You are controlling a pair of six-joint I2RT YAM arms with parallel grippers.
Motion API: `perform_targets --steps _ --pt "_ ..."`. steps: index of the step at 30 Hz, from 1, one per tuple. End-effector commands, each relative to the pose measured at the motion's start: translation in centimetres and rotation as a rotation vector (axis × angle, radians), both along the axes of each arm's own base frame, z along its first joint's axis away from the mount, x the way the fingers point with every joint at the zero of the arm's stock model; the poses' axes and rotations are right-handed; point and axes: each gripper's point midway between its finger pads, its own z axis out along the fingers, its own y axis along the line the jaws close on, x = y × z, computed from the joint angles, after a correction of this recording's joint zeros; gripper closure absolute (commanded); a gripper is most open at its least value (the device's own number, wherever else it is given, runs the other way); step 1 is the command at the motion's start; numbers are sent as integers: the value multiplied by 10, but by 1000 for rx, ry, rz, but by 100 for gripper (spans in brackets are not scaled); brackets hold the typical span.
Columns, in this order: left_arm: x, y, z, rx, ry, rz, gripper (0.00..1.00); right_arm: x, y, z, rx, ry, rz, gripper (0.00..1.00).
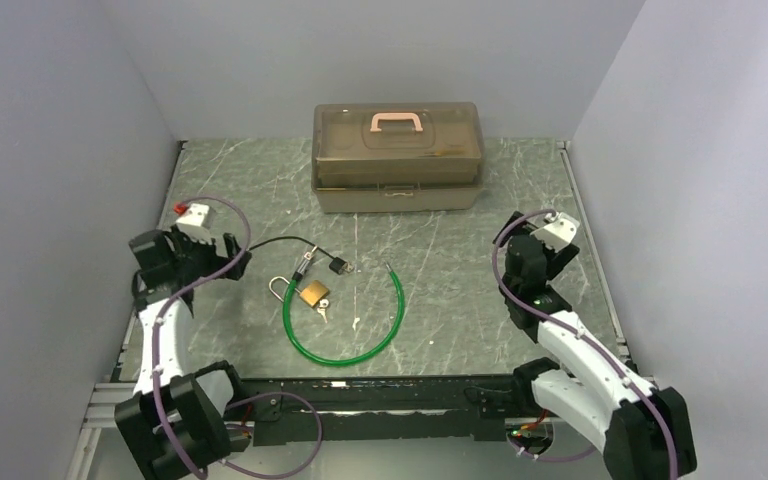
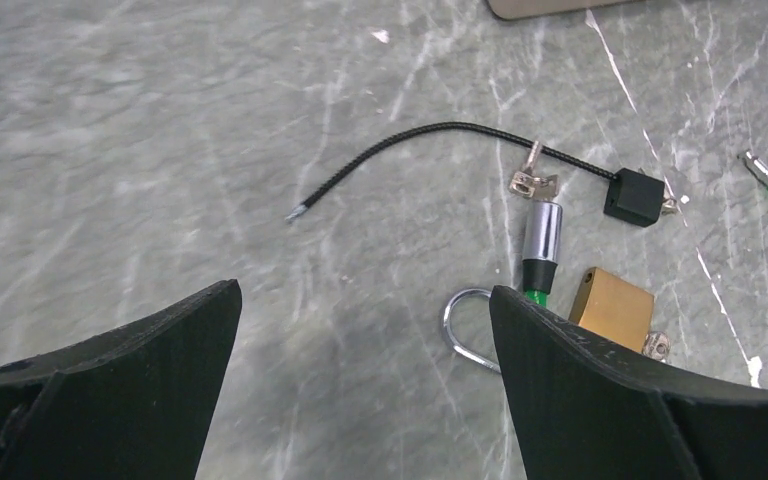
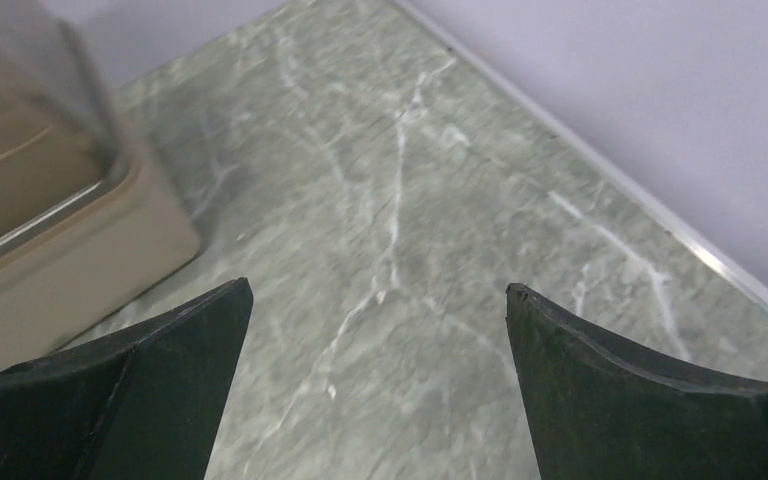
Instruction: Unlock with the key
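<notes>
Fingers [image 2: 140, 380] of the left gripper [image 2: 365, 290] and right gripper [image 3: 378, 288] stood spread and empty, the left hovering near the brass padlock [image 1: 312, 292] lying mid-table by the green cable [image 1: 380, 340], not yet lined up to reach its key [image 1: 322, 310].

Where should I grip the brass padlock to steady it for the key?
Take the brass padlock by its body's two side edges, from above with the open left gripper. It lies flat, with the shackle at one end and the key at the other.
</notes>
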Motion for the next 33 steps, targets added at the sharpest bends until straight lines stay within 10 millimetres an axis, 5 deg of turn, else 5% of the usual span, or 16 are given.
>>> perform_targets --steps 1,5,11,21,25,27,33 --pt "39 -17 22 68 -290 -37 1 16 -31 24 -43 -126 -124 0" --pt "53 -32 -2 49 -300 -53 1 33 -46 4 -60 -85 -122 0" --pt "60 -36 -12 59 -381 -40 1 44 -51 -38 -123 12 -103 0" --pt "57 -34 -14 121 -522 3 1 48 -53 -62 -136 -4 -84 1" --pt "52 -31 -29 136 -493 28 1 56 -39 -63 -173 4 29 0" --pt "48 -34 -14 131 -594 34 1 60 -27 -62 -202 -7 114 0" --pt "68 -26 -33 148 -424 78 1 50 -18 -64 -257 -76 184 0"
